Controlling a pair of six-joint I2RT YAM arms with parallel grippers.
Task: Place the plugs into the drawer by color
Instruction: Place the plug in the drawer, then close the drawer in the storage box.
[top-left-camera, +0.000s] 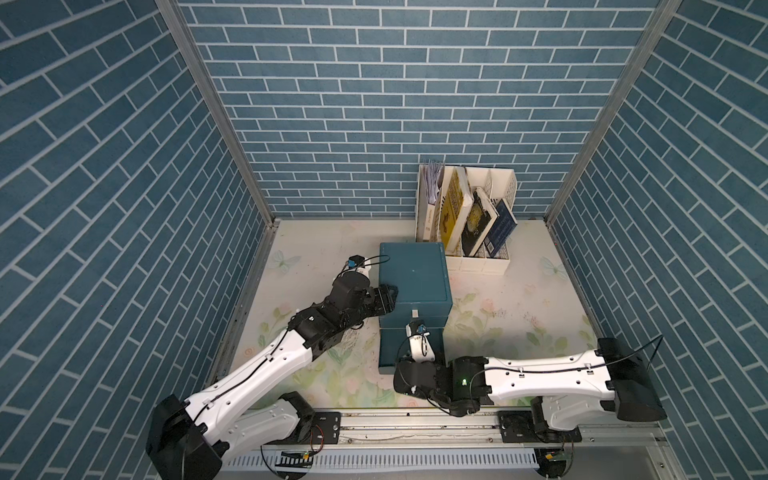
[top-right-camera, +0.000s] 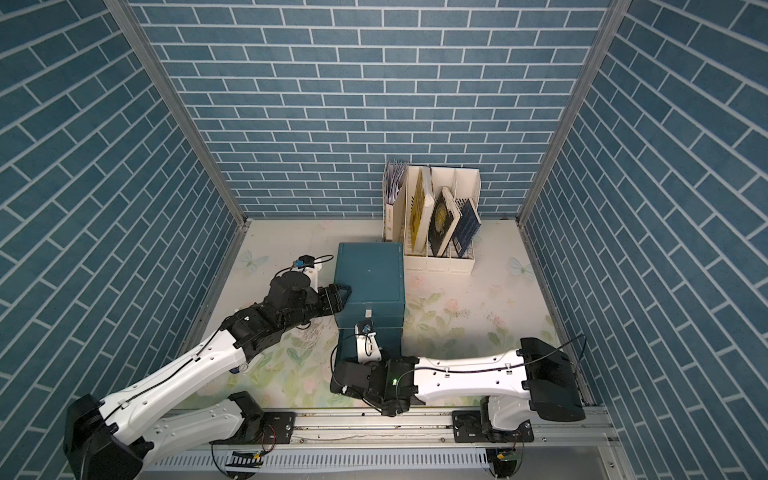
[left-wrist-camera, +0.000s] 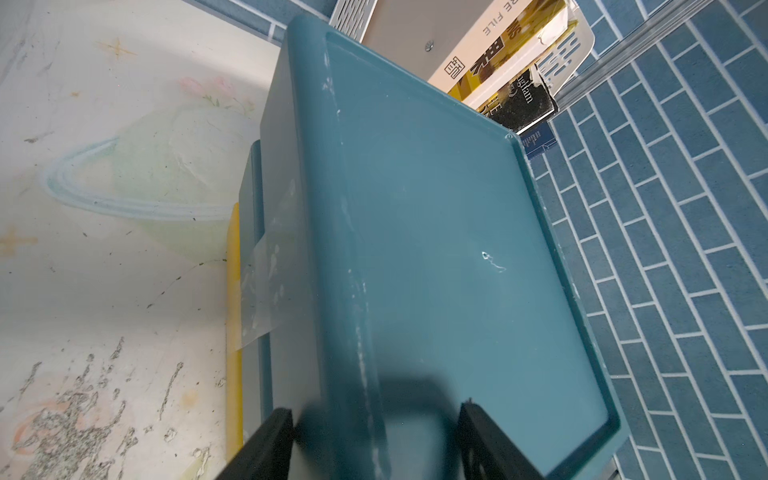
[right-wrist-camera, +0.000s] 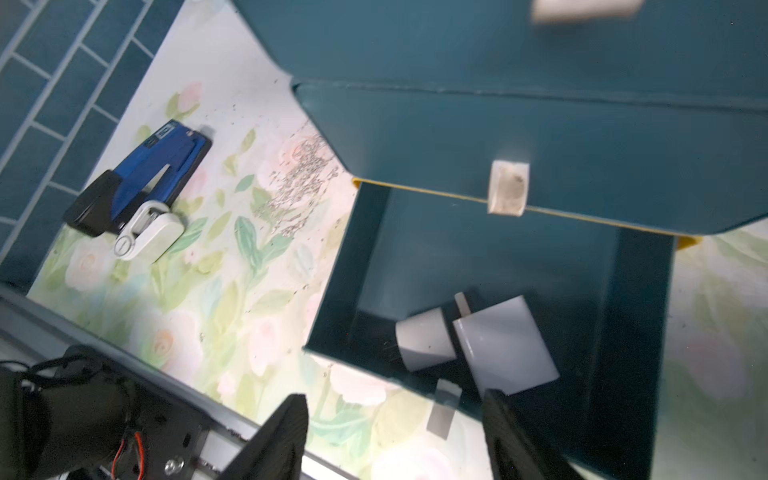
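Note:
The drawer is a dark teal cabinet at mid table; its bottom drawer is pulled out toward me. Two white plugs lie side by side inside it, near its front wall. My right gripper is open over that front wall, with the drawer's small tab between its fingers and nothing gripped. My left gripper stands open astride the cabinet's top left edge.
A white file rack of books stands right behind the cabinet. A blue-and-black stapler and a small white object lie on the floral mat left of the drawer. The metal rail runs along the front.

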